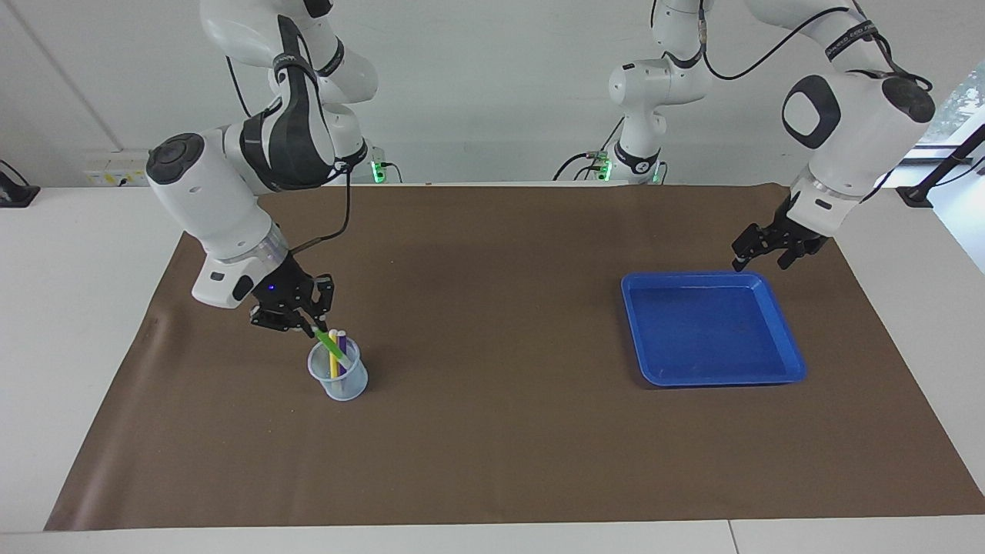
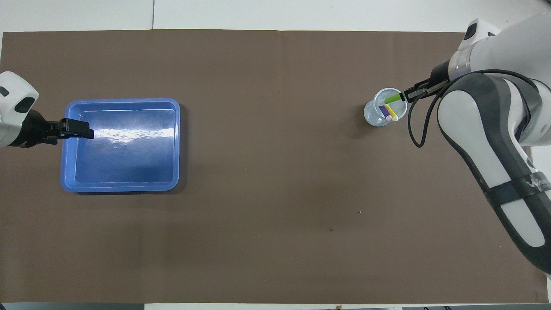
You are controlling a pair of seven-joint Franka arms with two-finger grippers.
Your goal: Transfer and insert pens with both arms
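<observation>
- Green pen [image 1: 326,344] [image 2: 391,99]: slim stick, tilted, lower part inside the clear cup [image 1: 338,375] [image 2: 384,113], upper end pinched in the right hand [image 1: 312,327] [image 2: 407,95].
- Right hand: fingers pressed together on the pen, just above the cup rim; wrist angled down toward the cup from the right arm's end of the counter.
- Yellow pen [image 1: 334,354] [image 2: 391,114] and purple pen [image 1: 342,348] [image 2: 383,111]: in the same cup, leaning, pale whitish ends up.
- Cup: small, transparent plastic, round, upright on the brown mat [image 1: 492,431] [image 2: 267,215].
- Left hand [image 1: 762,252] [image 2: 77,129]: fingers spread, holding nothing, raised over the tray edge nearest the left arm's end.
- Blue tray [image 1: 781,338] [image 2: 172,107]: glossy plastic, rectangular, rounded corners, raised rim, well apart from the cup.
- Mat: matte brown sheet covering most of the white counter [image 1: 69,308].
</observation>
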